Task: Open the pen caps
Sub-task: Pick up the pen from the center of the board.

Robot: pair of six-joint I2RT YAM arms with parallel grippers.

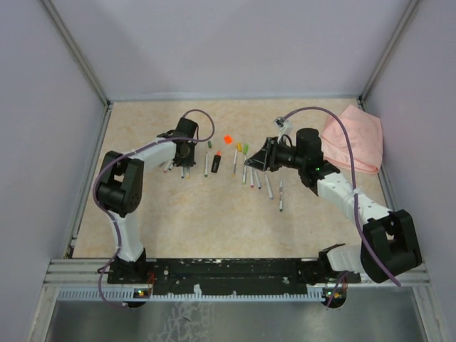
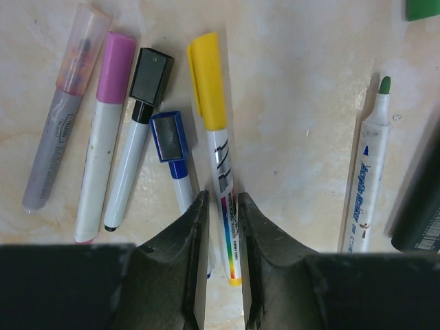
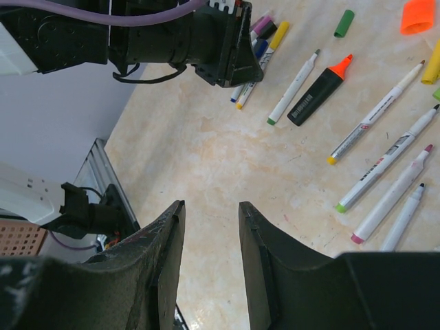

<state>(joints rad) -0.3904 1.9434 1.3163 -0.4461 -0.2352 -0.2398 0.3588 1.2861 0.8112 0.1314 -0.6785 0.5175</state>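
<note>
- Two dark fingers of the left gripper (image 2: 221, 206) stand slightly open around the white body of the yellow pen (image 2: 223, 165), one finger on each side.
- At the far end of that pen sits its yellow cap (image 2: 208, 82), shut on the pen.
- Just left of the yellow pen lies a pen with a blue cap (image 2: 169, 136), then one with a black cap (image 2: 151, 75), then one with a pink cap (image 2: 115, 65). All three caps are on.
- Right of the yellow pen, a little apart, lies a white pen with a bare green tip (image 2: 368, 179).
- Farther right of the yellow pen, a loose green cap (image 3: 344, 23) and a loose orange cap (image 3: 418, 17) lie on the table (image 3: 206, 137).
- Well apart from the yellow pen, on its right, the right gripper (image 3: 210, 213) hangs over the table. Its fingers are a little apart and hold nothing.
</note>
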